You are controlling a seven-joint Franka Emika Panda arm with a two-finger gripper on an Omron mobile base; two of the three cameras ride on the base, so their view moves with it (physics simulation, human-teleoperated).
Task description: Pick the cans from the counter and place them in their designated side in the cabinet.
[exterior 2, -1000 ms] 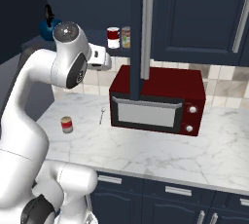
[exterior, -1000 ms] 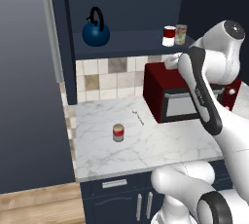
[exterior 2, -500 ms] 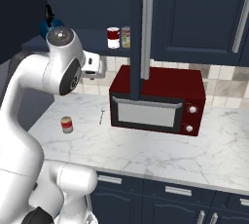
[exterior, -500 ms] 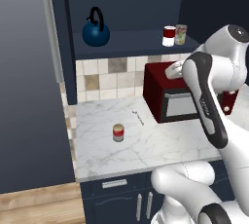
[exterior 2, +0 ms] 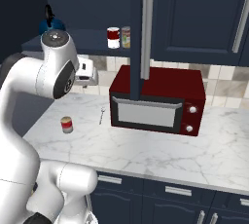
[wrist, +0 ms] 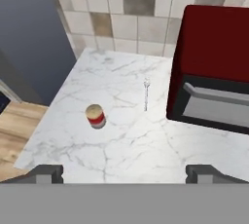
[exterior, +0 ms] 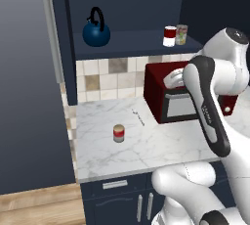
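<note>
One can (exterior: 169, 36) with the red-and-white label already stands on your cabinet (exterior: 146, 40) shelf beside a yellowish-green can (exterior: 181, 34), so about half is done. Your other can (wrist: 96, 116) waits on the table (wrist: 126, 135) toward its left front edge, apart from the microwave (exterior 2: 155, 99). Your hand view shows the jaws spread wide and empty; your base views show the shelf.
</note>
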